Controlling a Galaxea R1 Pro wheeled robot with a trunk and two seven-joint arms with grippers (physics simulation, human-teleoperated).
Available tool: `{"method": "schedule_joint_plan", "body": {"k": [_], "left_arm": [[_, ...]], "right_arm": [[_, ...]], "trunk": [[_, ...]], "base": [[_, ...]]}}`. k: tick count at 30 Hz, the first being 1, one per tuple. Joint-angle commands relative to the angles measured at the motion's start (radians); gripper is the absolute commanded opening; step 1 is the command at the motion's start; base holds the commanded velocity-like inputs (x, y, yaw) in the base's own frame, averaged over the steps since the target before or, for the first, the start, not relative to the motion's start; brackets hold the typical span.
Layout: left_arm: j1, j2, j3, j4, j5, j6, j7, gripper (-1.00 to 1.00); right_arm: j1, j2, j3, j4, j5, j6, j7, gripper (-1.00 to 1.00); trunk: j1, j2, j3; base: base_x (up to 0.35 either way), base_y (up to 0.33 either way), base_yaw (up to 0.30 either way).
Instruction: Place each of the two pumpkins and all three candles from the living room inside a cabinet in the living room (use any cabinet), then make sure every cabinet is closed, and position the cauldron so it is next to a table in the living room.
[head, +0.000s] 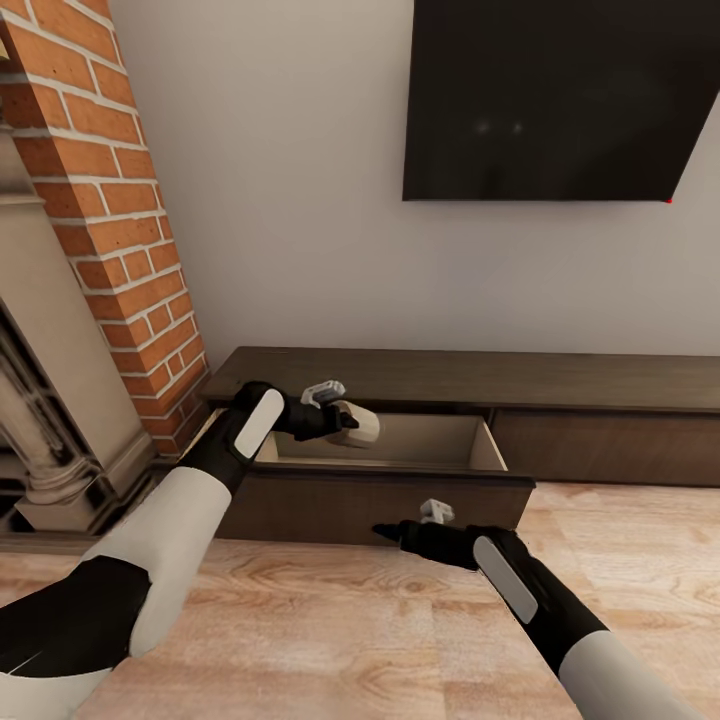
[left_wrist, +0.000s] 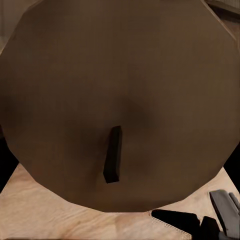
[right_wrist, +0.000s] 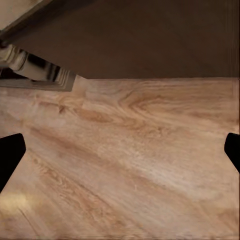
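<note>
The cabinet (head: 600, 380) is a long, low, dark-brown unit against the wall. Its left drawer (head: 400, 492) is pulled out, showing a beige inside. My left gripper (head: 345, 420) is shut on a cream candle (head: 364, 425) and holds it over the open drawer, near the drawer's left half. Up close in the left wrist view, the candle (left_wrist: 120, 90) shows its flat end and dark wick (left_wrist: 113, 154). My right gripper (head: 385, 530) hovers low in front of the drawer front, open; its fingertips (right_wrist: 10, 155) stand wide apart over the wooden floor (right_wrist: 130, 165).
A brick fireplace column (head: 110, 200) with a stone surround (head: 50, 400) stands just left of the cabinet. A black TV (head: 560, 100) hangs on the wall above. The cabinet's right drawer front (head: 610, 445) is shut. Wooden floor (head: 330, 620) lies in front.
</note>
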Motion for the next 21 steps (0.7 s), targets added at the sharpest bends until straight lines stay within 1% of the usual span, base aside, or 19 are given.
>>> {"method": "schedule_joint_plan", "body": {"k": [1, 3, 4, 5, 6, 7, 9, 10, 11, 13, 14, 15, 18, 19, 21], "left_arm": [[-0.008, 0.008, -0.001, 0.000, 0.005, 0.009, 0.002, -1.00], [-0.035, 0.018, 0.000, 0.003, 0.004, 0.018, 0.001, -1.00], [-0.070, 0.023, 0.000, 0.018, 0.004, 0.021, 0.001, -1.00], [-0.077, 0.024, 0.000, 0.024, 0.004, 0.022, 0.001, -1.00], [-0.090, 0.026, 0.000, 0.040, 0.004, 0.022, 0.001, -1.00], [-0.108, 0.031, 0.000, 0.071, 0.004, 0.023, 0.001, -1.00], [-0.146, 0.041, 0.000, 0.118, 0.004, 0.023, 0.001, -1.00], [-0.171, 0.046, 0.000, 0.140, 0.004, 0.024, 0.001, -1.00], [-0.207, 0.052, 0.000, 0.172, 0.004, 0.024, 0.001, -1.00], [-0.245, 0.055, -0.001, 0.224, 0.004, 0.023, 0.002, -1.00], [-0.253, 0.056, -0.001, 0.238, 0.004, 0.023, 0.002, -1.00], [-0.269, 0.056, -0.001, 0.264, 0.004, 0.022, 0.003, -1.00], [-0.299, 0.052, -0.004, 0.325, 0.003, 0.020, 0.021, -1.00], [-0.304, 0.049, -0.005, 0.341, 0.003, 0.020, 0.044, -1.00], [-0.307, 0.045, -0.006, 0.349, 0.002, 0.019, 0.069, -1.00]], "right_arm": [[-0.001, -0.004, -0.001, -0.039, -0.001, 0.044, -0.052, 1.00], [-0.002, -0.006, -0.007, -0.111, -0.002, 0.124, -0.149, 1.00], [-0.008, -0.008, -0.013, -0.162, -0.003, 0.214, -0.212, 1.00], [-0.011, -0.009, -0.014, -0.170, -0.003, 0.237, -0.224, 1.00], [-0.025, -0.009, -0.016, -0.181, -0.003, 0.283, -0.242, 1.00], [-0.059, -0.009, -0.022, -0.191, -0.004, 0.343, -0.266, 1.00], [-0.114, -0.010, -0.042, -0.197, -0.005, 0.394, -0.302, 1.00], [-0.139, -0.010, -0.057, -0.199, -0.005, 0.408, -0.323, 1.00], [-0.172, -0.010, -0.075, -0.199, -0.004, 0.420, -0.358, 1.00], [-0.221, -0.010, -0.088, -0.192, -0.004, 0.420, -0.407, 1.00], [-0.235, -0.010, -0.089, -0.190, -0.004, 0.420, -0.420, 1.00], [-0.263, -0.010, -0.092, -0.180, -0.004, 0.420, -0.442, 1.00], [-0.343, -0.009, -0.095, -0.089, -0.004, 0.420, -0.483, 1.00], [-0.384, -0.008, -0.096, -0.023, -0.004, 0.420, -0.491, 1.00], [-0.421, -0.007, -0.096, 0.038, -0.004, 0.420, -0.494, 1.00]], "trunk": [[0.000, 0.000, -0.001], [0.000, 0.000, -0.001], [0.000, 0.000, -0.001], [0.000, 0.000, -0.001], [0.000, 0.000, -0.001], [0.000, 0.000, -0.001], [0.000, 0.000, -0.001], [0.000, 0.000, -0.001], [0.000, 0.000, -0.001], [0.000, 0.000, -0.001], [0.000, 0.000, -0.001], [0.000, 0.000, -0.001], [0.000, 0.000, -0.001], [0.000, 0.000, -0.001], [0.000, 0.000, -0.001]], "base": [[0.000, 0.000, 0.000], [0.000, 0.000, 0.000], [0.000, 0.000, 0.000], [0.000, 0.000, 0.000], [0.000, 0.000, 0.000], [0.000, 0.000, 0.000], [0.000, 0.000, 0.000], [0.000, 0.000, 0.000], [0.000, 0.000, 0.000], [0.000, 0.000, 0.000], [0.000, 0.000, 0.000], [0.000, 0.000, 0.000], [0.000, 0.000, 0.000], [0.000, 0.000, 0.000], [0.000, 0.000, 0.000]]}}
